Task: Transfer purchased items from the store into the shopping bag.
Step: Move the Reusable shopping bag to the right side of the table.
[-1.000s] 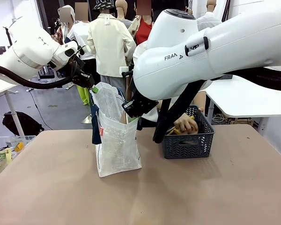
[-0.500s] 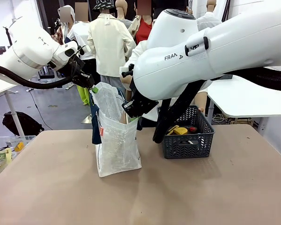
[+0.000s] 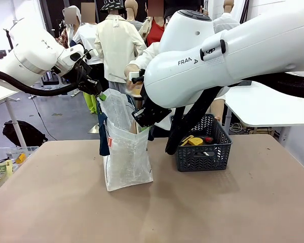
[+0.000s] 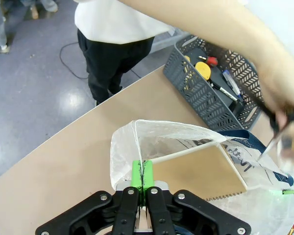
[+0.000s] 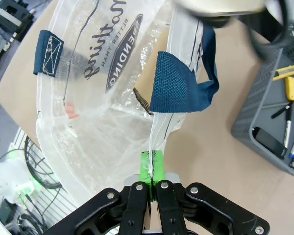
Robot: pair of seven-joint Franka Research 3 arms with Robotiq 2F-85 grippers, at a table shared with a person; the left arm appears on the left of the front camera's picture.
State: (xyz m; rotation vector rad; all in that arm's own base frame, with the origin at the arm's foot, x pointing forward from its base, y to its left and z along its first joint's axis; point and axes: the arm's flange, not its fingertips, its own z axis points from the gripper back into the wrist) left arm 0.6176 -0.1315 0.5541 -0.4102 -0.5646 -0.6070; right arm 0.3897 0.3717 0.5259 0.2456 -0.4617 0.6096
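Gripping shopping bag (image 3: pixel 126 159) rim w/ L gripper (image 4: pixel 142 175), closed on the plastic; gripping opp. rim just below blue handle (image 5: pixel 179 83) w/ R gripper (image 5: pixel 151 169), also closed; stretched between the 2

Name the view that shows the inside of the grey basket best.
Left wrist view: it looks down into the basket, showing a yellow item and pens. The right wrist view catches a part of it cut off at the picture's edge; the front view shows mostly its side wall.
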